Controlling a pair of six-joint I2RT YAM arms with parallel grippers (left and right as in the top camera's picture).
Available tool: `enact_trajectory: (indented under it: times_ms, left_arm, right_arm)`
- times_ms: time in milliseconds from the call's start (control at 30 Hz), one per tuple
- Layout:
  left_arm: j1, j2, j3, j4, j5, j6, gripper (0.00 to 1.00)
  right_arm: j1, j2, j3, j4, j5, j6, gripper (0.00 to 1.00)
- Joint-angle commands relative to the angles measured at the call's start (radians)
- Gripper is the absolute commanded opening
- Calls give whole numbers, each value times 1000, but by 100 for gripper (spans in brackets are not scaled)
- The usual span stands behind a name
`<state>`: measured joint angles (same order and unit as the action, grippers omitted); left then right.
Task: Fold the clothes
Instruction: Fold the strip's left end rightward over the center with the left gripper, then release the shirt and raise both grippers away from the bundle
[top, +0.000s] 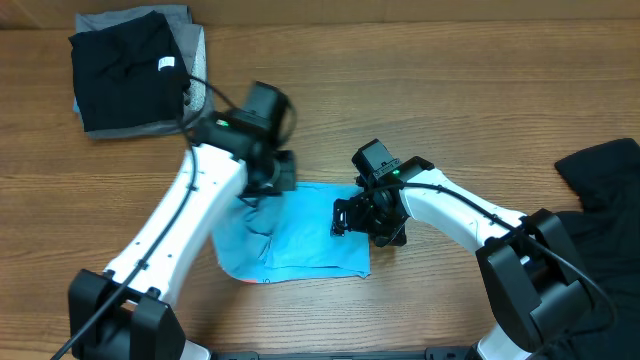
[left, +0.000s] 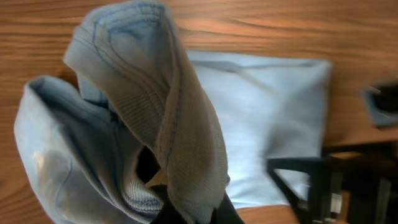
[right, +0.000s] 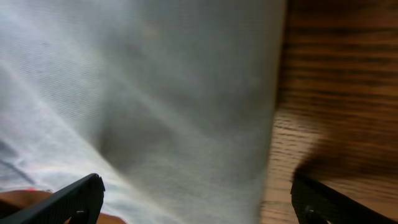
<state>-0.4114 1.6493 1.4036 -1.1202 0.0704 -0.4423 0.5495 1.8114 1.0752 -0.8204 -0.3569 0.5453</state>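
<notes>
A light-blue T-shirt (right: 143, 93) fills most of the view. Bare wooden table (right: 342, 68) lies right of the shirt. The right gripper (right: 199, 198) hangs spread wide, its 2 dark fingers (right: 74, 196) straddling the shirt's right edge.

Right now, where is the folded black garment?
Overhead, the folded black garment sits atop a grey garment at the table's far left corner.

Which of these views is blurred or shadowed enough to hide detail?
Overhead: evenly lit and mostly sharp. Left wrist: the T-shirt collar is crisp up close, and its far edge goes soft. Right wrist: the whole frame is soft, with a dark shadow across the fabric and smeared wood grain on the table.
</notes>
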Motion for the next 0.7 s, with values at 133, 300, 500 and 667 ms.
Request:
enact_trajectory:
  times_ms: [133,300,500,667]
  left_arm:
    - [-162,-18,26,74,-12,-97,4]
    - [-178,5,26,75,-24,-124,4]
    - [-179,34,26,106,-14,-123,4]
    - [-195,75,26,176,27,-122,6]
  right_arm:
    - [-8,-2,-2,9,-57,9,100]
    - [-86,-4,32,-77,-56,-4,100]
    - [-266,-5,170,-261,-56,-166,100]
    - [-474,-5,310,-390,-57,-287,100]
